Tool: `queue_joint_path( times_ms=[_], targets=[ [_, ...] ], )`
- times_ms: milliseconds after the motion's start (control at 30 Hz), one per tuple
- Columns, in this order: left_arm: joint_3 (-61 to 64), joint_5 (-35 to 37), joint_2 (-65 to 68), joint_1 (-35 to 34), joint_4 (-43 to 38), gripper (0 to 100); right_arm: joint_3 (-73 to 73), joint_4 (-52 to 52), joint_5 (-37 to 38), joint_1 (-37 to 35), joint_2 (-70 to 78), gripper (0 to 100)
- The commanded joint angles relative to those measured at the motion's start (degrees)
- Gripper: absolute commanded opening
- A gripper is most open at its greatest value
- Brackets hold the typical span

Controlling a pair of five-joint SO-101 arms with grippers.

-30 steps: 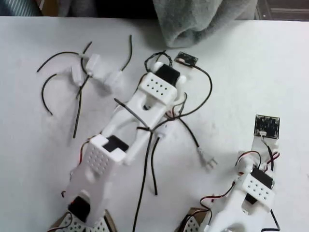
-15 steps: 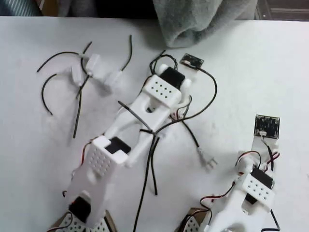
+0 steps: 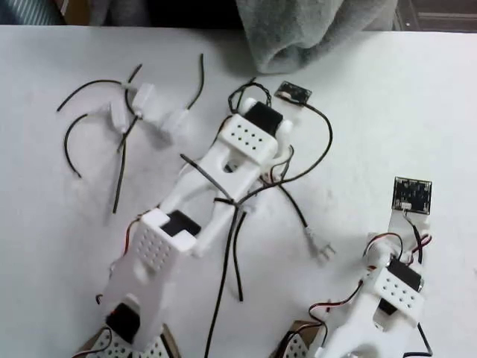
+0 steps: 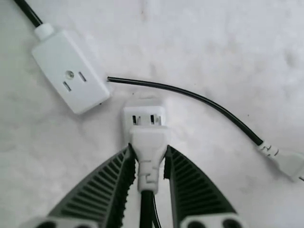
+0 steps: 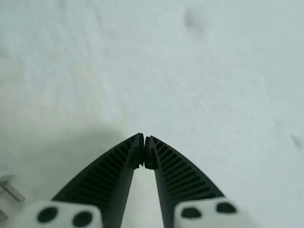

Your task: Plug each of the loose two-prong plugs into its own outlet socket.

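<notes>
The left arm is nudging slightly sideways and then easing back over the last second. I take that as lining up rather than a finished push. The left gripper is clamping the white plug by its body, its prongs over a small socket block with metal showing, so it is not yet inserted. A second outlet socket is lying just beside it, and another loose plug is waiting near the right arm. The right gripper is sitting closed, holding nothing.
</notes>
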Motion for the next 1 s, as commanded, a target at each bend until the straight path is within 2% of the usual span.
queue_joint_path(
  times_ms=[0, 467, 967],
  targets=[
    [-0.2, -1.6, -0.7, -0.8, -0.6, 2, -0.3, 0.0, 0.4, -0.5, -0.4, 2.0],
    [0.2, -1.8, -0.7, -3.7, -0.9, 2, -0.3, 0.0, 0.4, -0.5, -0.4, 2.0],
    [-0.2, -1.8, -0.8, 0.6, -0.9, 2, -0.3, 0.0, 0.4, -0.4, -0.4, 2.0]
  ],
)
